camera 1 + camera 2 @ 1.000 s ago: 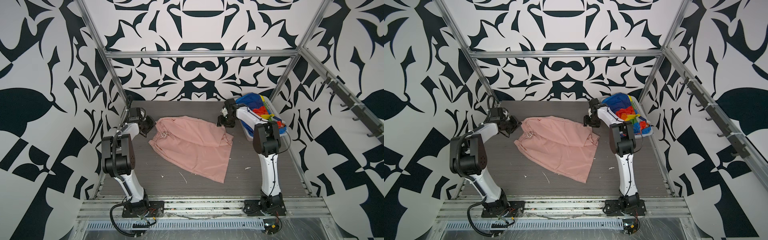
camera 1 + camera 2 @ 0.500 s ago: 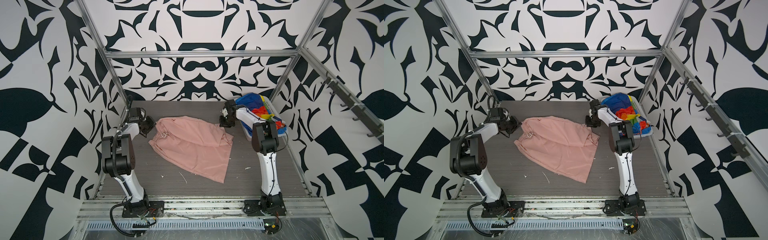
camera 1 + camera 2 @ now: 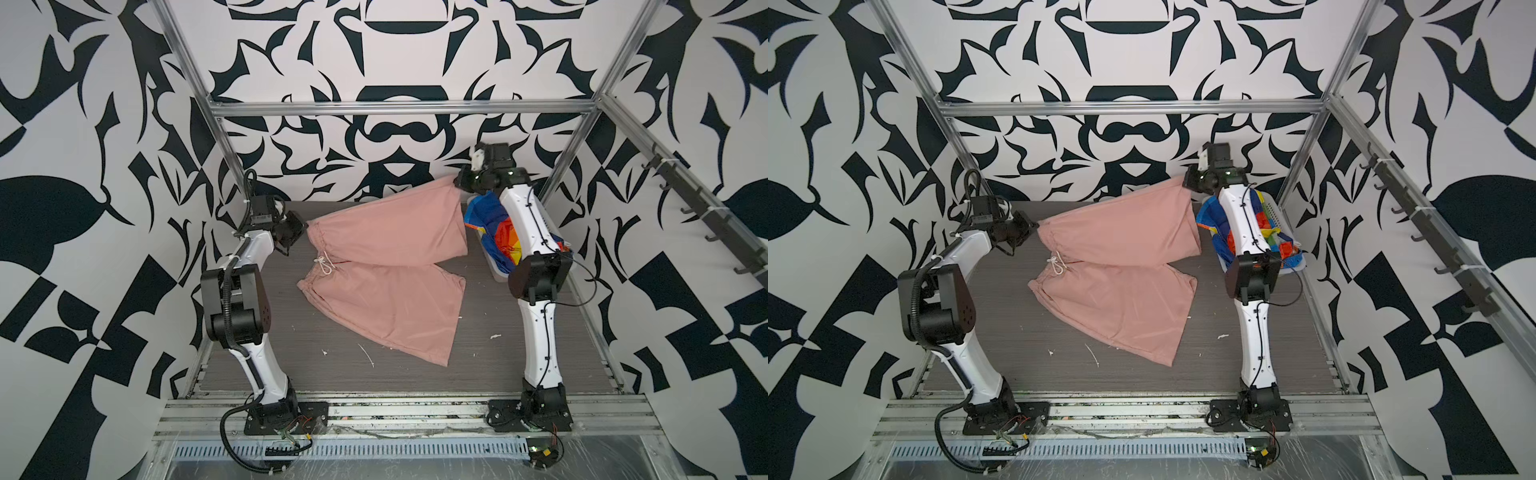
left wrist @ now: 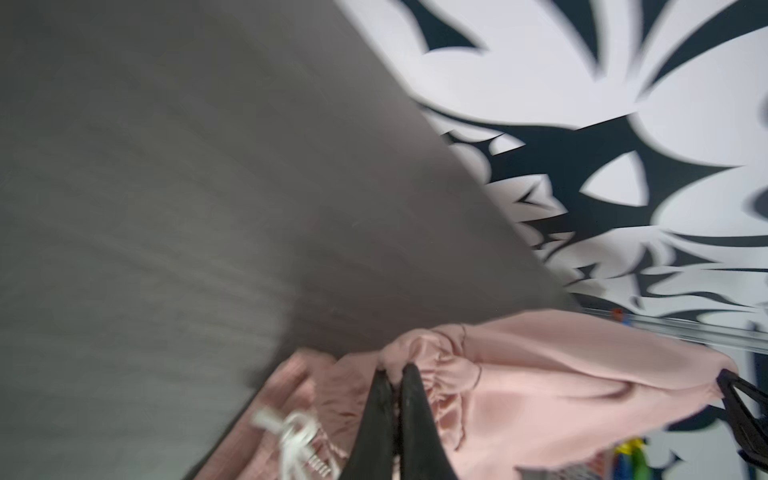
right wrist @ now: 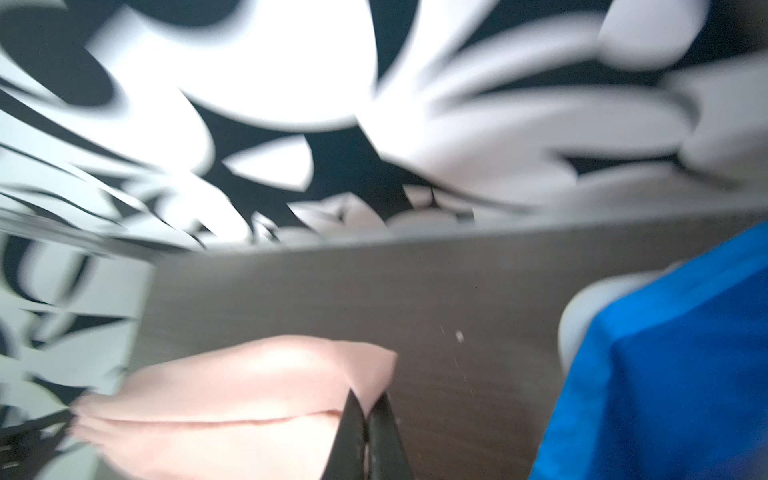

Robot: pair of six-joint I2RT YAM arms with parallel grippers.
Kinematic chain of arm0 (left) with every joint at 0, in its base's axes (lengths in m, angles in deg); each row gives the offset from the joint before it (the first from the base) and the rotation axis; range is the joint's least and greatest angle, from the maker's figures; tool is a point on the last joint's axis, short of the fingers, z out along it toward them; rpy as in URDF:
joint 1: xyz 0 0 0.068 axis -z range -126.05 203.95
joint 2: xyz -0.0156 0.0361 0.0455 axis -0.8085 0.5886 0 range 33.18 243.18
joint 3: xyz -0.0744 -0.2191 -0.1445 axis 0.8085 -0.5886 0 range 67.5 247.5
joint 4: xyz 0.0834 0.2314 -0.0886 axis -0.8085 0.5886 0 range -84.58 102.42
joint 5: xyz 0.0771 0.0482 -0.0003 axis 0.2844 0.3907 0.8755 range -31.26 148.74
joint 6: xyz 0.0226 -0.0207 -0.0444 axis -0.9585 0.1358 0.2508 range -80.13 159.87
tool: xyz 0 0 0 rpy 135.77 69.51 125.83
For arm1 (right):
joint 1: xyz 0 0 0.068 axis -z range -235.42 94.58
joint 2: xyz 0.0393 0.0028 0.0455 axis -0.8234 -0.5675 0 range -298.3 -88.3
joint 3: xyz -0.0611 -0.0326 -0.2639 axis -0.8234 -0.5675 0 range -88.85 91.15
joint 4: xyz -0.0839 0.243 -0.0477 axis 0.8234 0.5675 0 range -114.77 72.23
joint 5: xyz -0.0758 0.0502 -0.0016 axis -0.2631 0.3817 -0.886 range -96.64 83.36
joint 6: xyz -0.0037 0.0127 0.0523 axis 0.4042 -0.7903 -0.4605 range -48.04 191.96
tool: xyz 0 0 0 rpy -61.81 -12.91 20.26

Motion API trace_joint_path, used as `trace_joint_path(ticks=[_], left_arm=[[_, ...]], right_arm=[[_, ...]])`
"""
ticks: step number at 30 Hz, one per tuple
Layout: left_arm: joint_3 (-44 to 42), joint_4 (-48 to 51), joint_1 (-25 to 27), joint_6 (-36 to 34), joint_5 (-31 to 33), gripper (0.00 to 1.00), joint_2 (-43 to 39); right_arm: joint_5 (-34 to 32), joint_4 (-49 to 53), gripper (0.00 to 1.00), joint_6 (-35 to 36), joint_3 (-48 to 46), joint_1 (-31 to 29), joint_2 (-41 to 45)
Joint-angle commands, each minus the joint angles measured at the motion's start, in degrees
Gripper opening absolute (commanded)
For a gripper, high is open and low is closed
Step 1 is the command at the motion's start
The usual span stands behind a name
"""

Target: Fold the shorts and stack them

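Observation:
The salmon-pink shorts [image 3: 386, 291] [image 3: 1117, 291] are spread across the middle of the table. Their far leg is lifted and stretched between my two grippers, while the near leg lies flat. My left gripper [image 3: 301, 226] [image 3: 1034, 226] [image 4: 397, 368] is shut on the gathered waistband corner [image 4: 432, 361], next to the white drawstring [image 3: 324, 264]. My right gripper [image 3: 457, 183] [image 3: 1187, 183] [image 5: 368, 399] is shut on the hem corner of the far leg [image 5: 365, 365], held up near the back wall. Rainbow-striped shorts [image 3: 486, 216] [image 3: 1212, 216] [image 5: 665, 353] are bunched in the basket.
The white basket [image 3: 496, 272] [image 3: 1296, 266] stands at the back right, partly behind my right arm. Small white scraps [image 3: 365, 353] lie on the grey table in front of the shorts. Metal frame posts and patterned walls close in the back and sides.
My right gripper has shut on the far leg's hem corner and risen toward the back wall. The far leg, flat a second ago, now hangs taut between both grippers.

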Motion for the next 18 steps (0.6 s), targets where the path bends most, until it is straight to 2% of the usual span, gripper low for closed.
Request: trace_joint_path(ticks=[1, 9, 14, 16, 18], left_arm=[[5.0, 1.3, -0.9, 1.8, 0.4, 0.0, 3.5], [13.3, -0.1, -1.2, 2.5, 0.1, 0.0, 8.8], [18.6, -0.1, -1.5, 4.3, -4.1, 0.0, 12.9], [16.1, -3.8, -2.4, 6.6, -6.0, 0.0, 12.3], [12.5, -7.8, -3.5, 8.2, -7.4, 0.0, 10.6]], right_arm=[[5.6, -3.1, 0.0, -5.3, 1.2, 2.7, -0.1], [10.5, -8.7, 0.0, -7.7, 0.9, 3.7, 1.5], [14.3, -8.6, 0.0, -10.1, 2.0, 4.5, 2.8], [15.7, -8.3, 0.0, -9.1, -2.5, 4.3, 6.0], [16.7, -9.9, 0.0, -7.9, -13.3, 3.7, 12.1]])
